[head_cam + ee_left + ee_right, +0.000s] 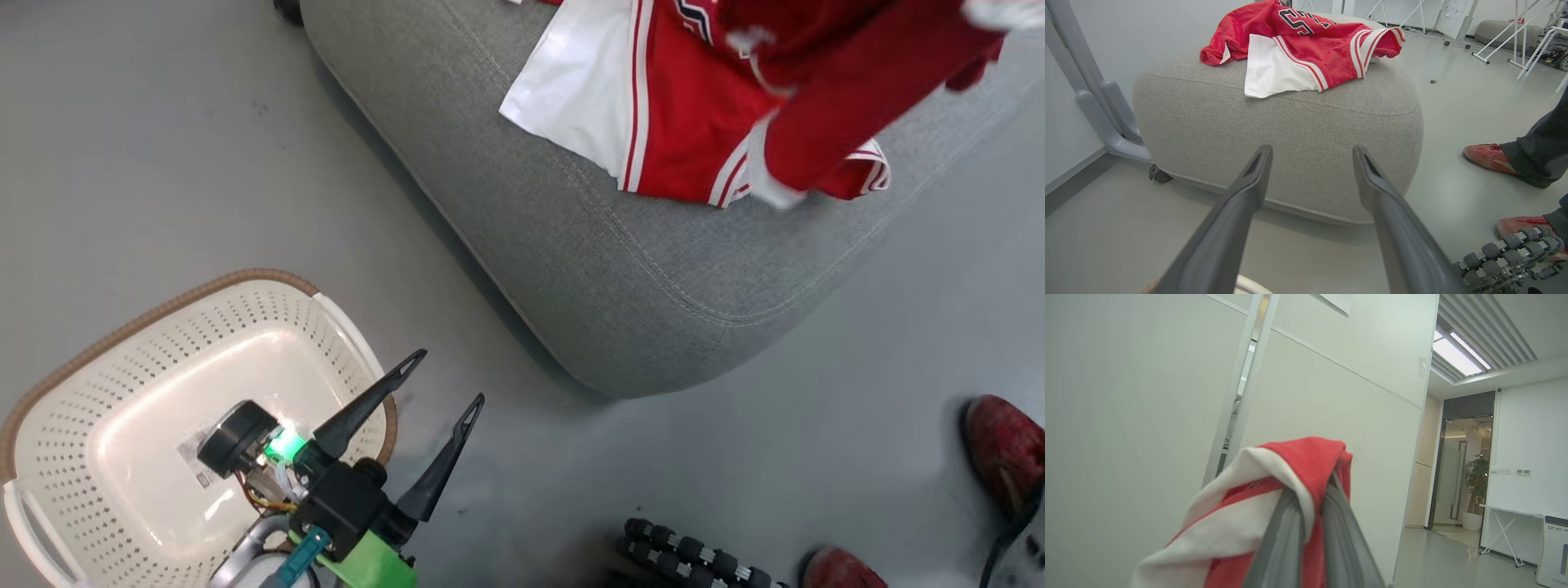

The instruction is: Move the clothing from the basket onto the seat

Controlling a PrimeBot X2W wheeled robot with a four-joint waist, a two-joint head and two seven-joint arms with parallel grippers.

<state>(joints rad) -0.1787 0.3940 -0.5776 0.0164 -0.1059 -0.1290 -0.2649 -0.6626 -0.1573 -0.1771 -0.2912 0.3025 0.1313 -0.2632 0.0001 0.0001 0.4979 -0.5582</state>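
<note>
The right gripper (1316,486) is clamping its two fingers tight on a fold of a red garment with white stripe trim (1306,457). From where I'm watching, that garment is hanging, blurred, above the far part of the grey seat (1290,122). It is probably being carried this high so its loose tail clears the cushion's rounded edge before it is let down. The lettered red garment with the white panel (1306,53) is already lying spread across the seat top, so the free space for the second piece is beside it or over it. The left gripper (449,376) is holding its fingers fully apart with nothing between them. It is hovering over the near rim of the cream basket (122,343), which sits on the floor near the seat. The basket's pale bottom and its label sticker (196,457) are showing, so I'd say nothing remains to fetch. Someone's red shoes (1008,457) are standing close by on the robot's right.
</note>
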